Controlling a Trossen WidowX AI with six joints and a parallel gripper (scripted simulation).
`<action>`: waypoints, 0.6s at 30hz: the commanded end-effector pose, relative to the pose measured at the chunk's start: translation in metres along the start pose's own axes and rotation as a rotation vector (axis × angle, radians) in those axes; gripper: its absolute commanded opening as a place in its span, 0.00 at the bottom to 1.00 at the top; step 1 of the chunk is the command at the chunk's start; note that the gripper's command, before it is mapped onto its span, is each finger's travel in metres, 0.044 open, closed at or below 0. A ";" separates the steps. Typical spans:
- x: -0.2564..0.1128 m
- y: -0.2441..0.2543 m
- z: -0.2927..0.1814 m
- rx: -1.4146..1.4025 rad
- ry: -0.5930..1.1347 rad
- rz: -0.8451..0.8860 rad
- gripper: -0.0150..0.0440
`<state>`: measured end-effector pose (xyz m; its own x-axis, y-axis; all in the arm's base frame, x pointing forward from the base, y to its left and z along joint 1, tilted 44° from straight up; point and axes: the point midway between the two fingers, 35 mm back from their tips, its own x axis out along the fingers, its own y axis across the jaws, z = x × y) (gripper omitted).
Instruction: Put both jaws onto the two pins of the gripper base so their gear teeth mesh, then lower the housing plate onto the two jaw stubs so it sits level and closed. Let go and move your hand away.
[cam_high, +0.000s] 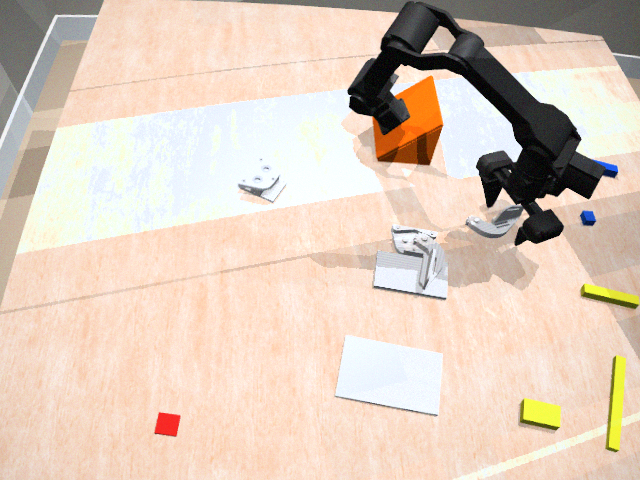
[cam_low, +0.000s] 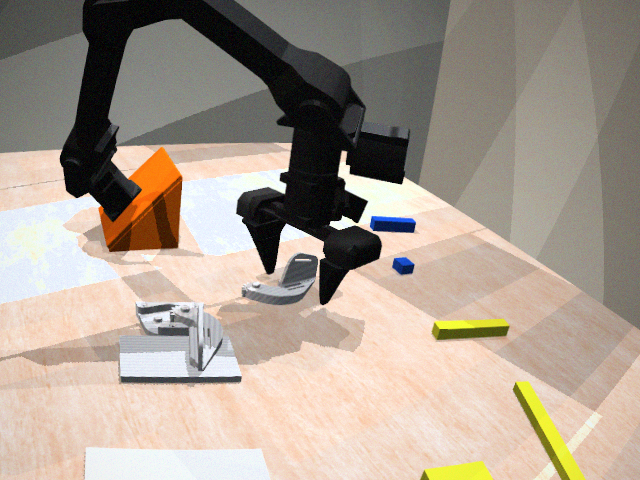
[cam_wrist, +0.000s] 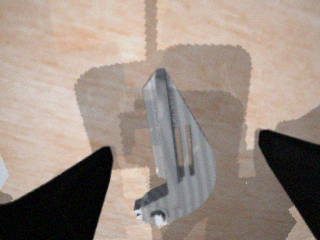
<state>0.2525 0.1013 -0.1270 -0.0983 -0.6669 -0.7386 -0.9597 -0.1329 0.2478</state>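
Observation:
My gripper (cam_high: 504, 224) (cam_low: 297, 288) (cam_wrist: 184, 145) is open and empty. Its fingertips stand on either side of the loose grey jaw (cam_high: 488, 229) (cam_low: 273, 295) (cam_wrist: 200, 165), with gaps on both sides in the wrist view. That jaw lies on the table with its slotted pad upright. The gripper base (cam_high: 391, 271) (cam_low: 147, 356) stands to its left. The other jaw (cam_high: 435, 260) (cam_low: 210, 330) is on the base, pad toward the front; its seating on the pin is too small to tell. The housing plate (cam_high: 269, 178), grey with two holes, lies farther left, appearing tilted.
An orange wedge (cam_high: 413, 116) (cam_low: 155, 191) stands behind the base. A white flat panel (cam_high: 387, 374) (cam_low: 175, 465) lies in front. Yellow blocks (cam_high: 540, 414) (cam_high: 616, 403) (cam_low: 470, 329) and small blue blocks (cam_high: 587, 217) (cam_low: 392, 224) lie to the right. A red square (cam_high: 168, 424) lies front left.

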 end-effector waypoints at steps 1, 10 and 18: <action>0.002 0.000 0.000 -0.006 0.006 0.000 1.00; 0.003 0.000 0.000 -0.006 0.006 0.000 1.00; 0.002 0.000 0.000 0.000 0.000 0.000 0.78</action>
<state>0.2523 0.1003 -0.1282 -0.0984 -0.6671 -0.7384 -0.9596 -0.1329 0.2479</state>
